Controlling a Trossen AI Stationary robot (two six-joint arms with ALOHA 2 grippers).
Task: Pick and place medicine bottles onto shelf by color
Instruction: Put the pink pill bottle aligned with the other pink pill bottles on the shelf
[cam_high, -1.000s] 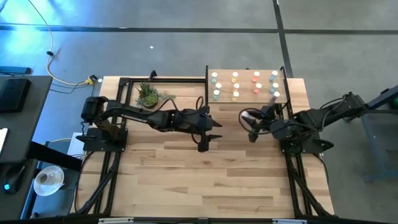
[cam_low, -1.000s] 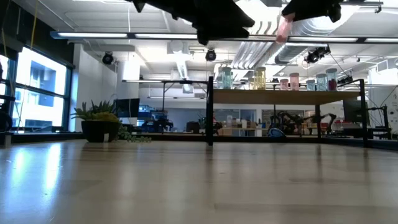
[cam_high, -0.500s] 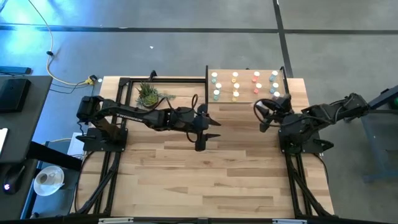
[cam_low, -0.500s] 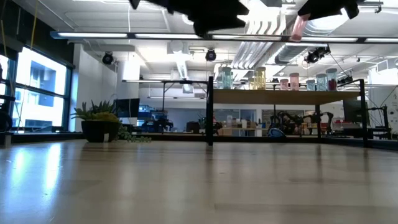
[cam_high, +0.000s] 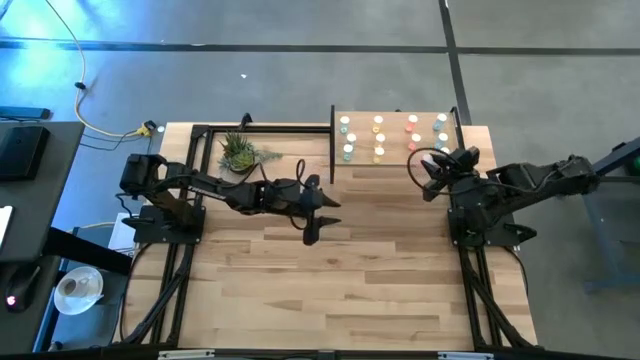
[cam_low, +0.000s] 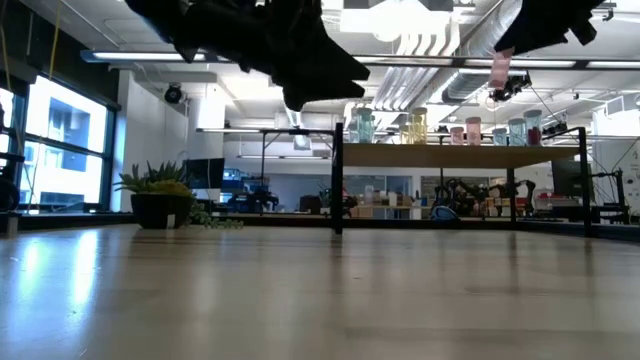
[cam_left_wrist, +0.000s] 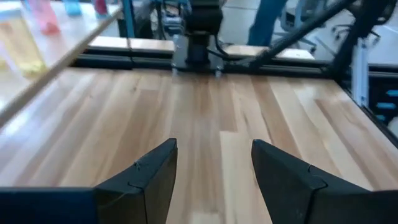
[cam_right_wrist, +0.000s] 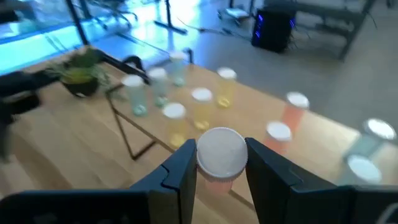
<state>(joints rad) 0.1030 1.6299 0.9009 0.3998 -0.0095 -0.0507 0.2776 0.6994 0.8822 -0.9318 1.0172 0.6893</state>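
The shelf (cam_high: 395, 160) stands at the table's far right and carries several medicine bottles (cam_high: 379, 138) upright in columns: teal, yellow, orange-red, teal. My right gripper (cam_high: 432, 172) hovers just in front of the shelf, shut on an orange-red bottle with a white cap (cam_right_wrist: 220, 153). In the low view the bottle (cam_low: 499, 68) hangs high above the shelf board (cam_low: 460, 155). My left gripper (cam_high: 314, 214) is open and empty above the table's middle, and the left wrist view (cam_left_wrist: 214, 168) shows only bare planks between its fingers. My right gripper pinches the orange-red bottle between its two fingers (cam_right_wrist: 184, 165), at the bottle's upper part just below the white cap (cam_right_wrist: 220, 153). The fingers come from above, slanting down. The bottle's body (cam_low: 499, 70) hangs roughly upright below the gripper, clear of the shelf and the table.
A small green potted plant (cam_high: 238, 152) stands at the table's far left, near the left arm. A black frame (cam_high: 265, 128) runs along the far edge. Bare planks (cam_high: 330, 280) fill the table's near half.
My right gripper has carried the orange-red bottle toward the table's far edge and right, up to the shelf's front. My left gripper, still open, has drawn back toward the table's left edge and come lower.
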